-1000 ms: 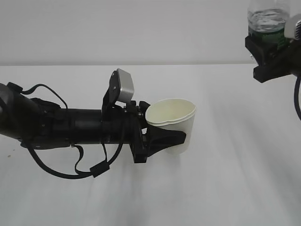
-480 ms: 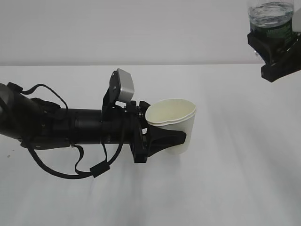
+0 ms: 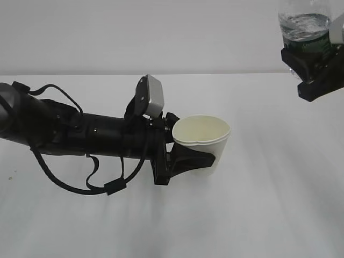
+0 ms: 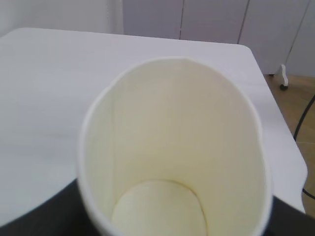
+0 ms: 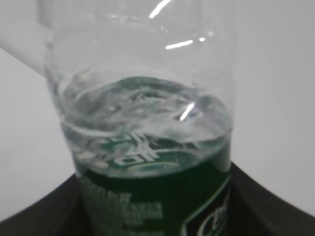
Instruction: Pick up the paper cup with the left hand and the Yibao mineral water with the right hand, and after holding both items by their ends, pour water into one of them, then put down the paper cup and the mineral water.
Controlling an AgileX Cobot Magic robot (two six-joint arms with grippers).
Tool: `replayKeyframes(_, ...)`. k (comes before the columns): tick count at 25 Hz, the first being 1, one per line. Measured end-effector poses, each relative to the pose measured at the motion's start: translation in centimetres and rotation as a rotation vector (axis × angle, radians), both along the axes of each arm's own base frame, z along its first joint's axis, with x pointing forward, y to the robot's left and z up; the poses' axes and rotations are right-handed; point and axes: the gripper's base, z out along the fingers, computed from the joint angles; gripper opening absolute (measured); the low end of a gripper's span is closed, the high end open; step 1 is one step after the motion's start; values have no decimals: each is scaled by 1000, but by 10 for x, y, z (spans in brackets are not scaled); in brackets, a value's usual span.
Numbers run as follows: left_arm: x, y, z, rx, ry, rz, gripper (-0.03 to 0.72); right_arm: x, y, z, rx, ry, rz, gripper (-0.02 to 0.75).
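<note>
The white paper cup (image 3: 203,144) stands upright low over the table, and my left gripper (image 3: 207,156) is shut on its lower body from the left. In the left wrist view I look into the cup's empty cream inside (image 4: 172,147), with my left gripper (image 4: 170,219) around its base and a dark finger (image 4: 44,214) at the lower left. High at the top right, my right gripper (image 3: 314,67) is shut on the Yibao mineral water (image 3: 305,27), held upright by its lower end. Up close, the bottle (image 5: 142,137) shows rippling water above the green label, inside my right gripper (image 5: 152,219). Its neck is out of frame.
The white table (image 3: 258,215) runs under both arms, with a pale wall behind it. The table's far right corner (image 4: 275,98), cabinet doors and a strip of floor show in the left wrist view. A black cable (image 3: 70,185) loops under the left arm.
The left arm has shifted the cup a little to the right and the arm's rear has risen. The right gripper has turned slightly, at about the same height. Both grips are unchanged.
</note>
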Motion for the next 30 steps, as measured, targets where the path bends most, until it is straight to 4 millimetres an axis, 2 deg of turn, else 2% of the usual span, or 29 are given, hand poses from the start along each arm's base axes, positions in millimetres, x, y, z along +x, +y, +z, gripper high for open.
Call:
replayKeyframes(14, 10, -9, 15, 15, -21, -63, 440, 5, 1, -16, -64, 63, 24, 463)
replayKeyframes(30, 9, -8, 14, 21, -12, -78, 440, 4, -1, -26, -235, 102, 34, 463)
